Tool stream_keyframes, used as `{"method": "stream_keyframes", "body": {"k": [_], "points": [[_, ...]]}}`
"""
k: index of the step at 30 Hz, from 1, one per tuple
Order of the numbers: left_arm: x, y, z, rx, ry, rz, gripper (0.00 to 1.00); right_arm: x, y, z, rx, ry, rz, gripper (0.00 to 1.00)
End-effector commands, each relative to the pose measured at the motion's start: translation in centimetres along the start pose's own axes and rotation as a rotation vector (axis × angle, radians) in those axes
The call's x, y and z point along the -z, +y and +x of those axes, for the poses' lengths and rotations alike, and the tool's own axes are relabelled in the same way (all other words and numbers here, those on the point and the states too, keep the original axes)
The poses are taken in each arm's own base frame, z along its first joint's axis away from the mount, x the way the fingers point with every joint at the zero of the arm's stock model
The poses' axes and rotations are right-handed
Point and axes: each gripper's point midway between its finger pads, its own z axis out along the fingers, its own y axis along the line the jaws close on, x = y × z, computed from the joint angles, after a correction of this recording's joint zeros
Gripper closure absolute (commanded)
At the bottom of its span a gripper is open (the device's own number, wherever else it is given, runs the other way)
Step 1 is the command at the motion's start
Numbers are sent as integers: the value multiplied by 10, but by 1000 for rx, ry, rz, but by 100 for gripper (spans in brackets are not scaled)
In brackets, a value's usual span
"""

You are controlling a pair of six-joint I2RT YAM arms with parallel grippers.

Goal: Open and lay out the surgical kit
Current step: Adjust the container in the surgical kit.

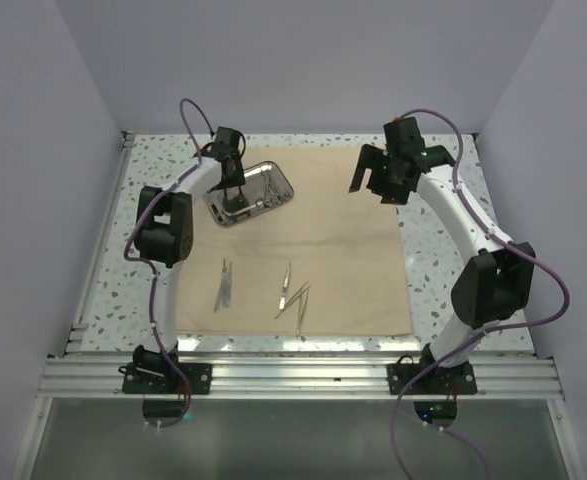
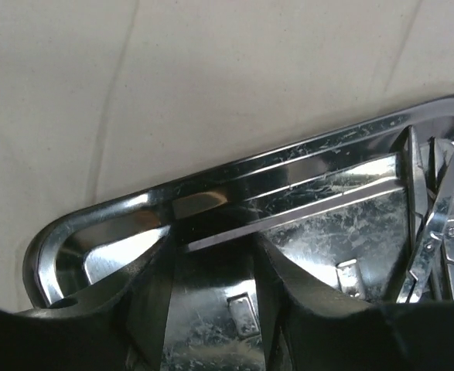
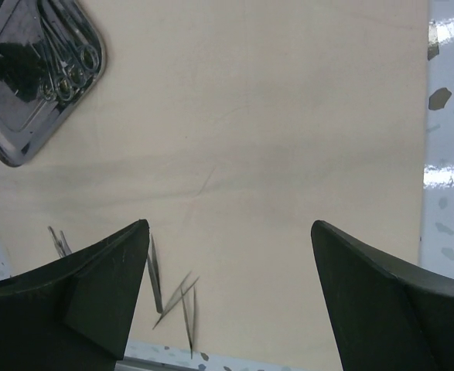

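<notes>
left hand [image 2: 211, 325] part-open, low inside tray [image 2: 234, 174] by its rim; right hand [image 3: 230, 226] wide, over bare cloth [image 3: 288, 116]

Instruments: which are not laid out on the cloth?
The ring-handled ones, inside the steel tray beneath the left gripper; the tweezers lie directly on the cloth.

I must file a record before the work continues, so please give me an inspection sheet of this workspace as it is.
Surface: speckled table, beige cloth spread flat on it.
Job's things: steel tray on the cloth's far left corner, ring-handled instruments inside; tweezers laid on the cloth near the front.
Clutter: nothing seen.
Pincers: left pincer down in the tray, grip unclear; right pincer open, above the cloth, empty.
Cables: purple cables loop along both arms.
Surroundings: plain walls, metal rail in front.
</notes>
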Motion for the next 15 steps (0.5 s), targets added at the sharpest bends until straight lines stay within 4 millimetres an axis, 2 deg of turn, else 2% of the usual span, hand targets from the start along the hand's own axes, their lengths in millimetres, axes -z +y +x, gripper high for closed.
{"method": "stream_keyframes", "body": {"k": [1, 2, 3, 4, 6, 7, 8, 9, 10, 15], "points": [[-32, 21, 38, -84, 107, -53, 52, -5, 15, -22, 27, -38, -32, 11], [-38, 22, 42, -96, 120, -58, 52, -9, 19, -23, 25, -35, -41, 11], [-40, 23, 36, -93, 115, -57, 52, -9, 26, -30, 27, -48, -55, 11], [-48, 27, 42, -93, 134, -65, 53, -20, 30, -27, 33, -23, -51, 11], [-57, 29, 39, -86, 143, -58, 58, -30, 43, -31, 48, -17, -60, 11], [-56, 28, 31, -83, 129, -54, 58, -25, 48, -39, 50, -38, -73, 11], [-62, 28, 34, -89, 138, -59, 57, -37, 51, -34, 58, -13, -65, 11], [-62, 28, 24, -89, 124, -57, 58, -33, 60, -41, 64, -30, -82, 11], [-68, 30, 27, -96, 135, -67, 61, -36, 63, -40, 69, -20, -78, 11], [-73, 29, 22, -91, 139, -57, 60, -50, 75, -46, 74, -14, -87, 11]]}}
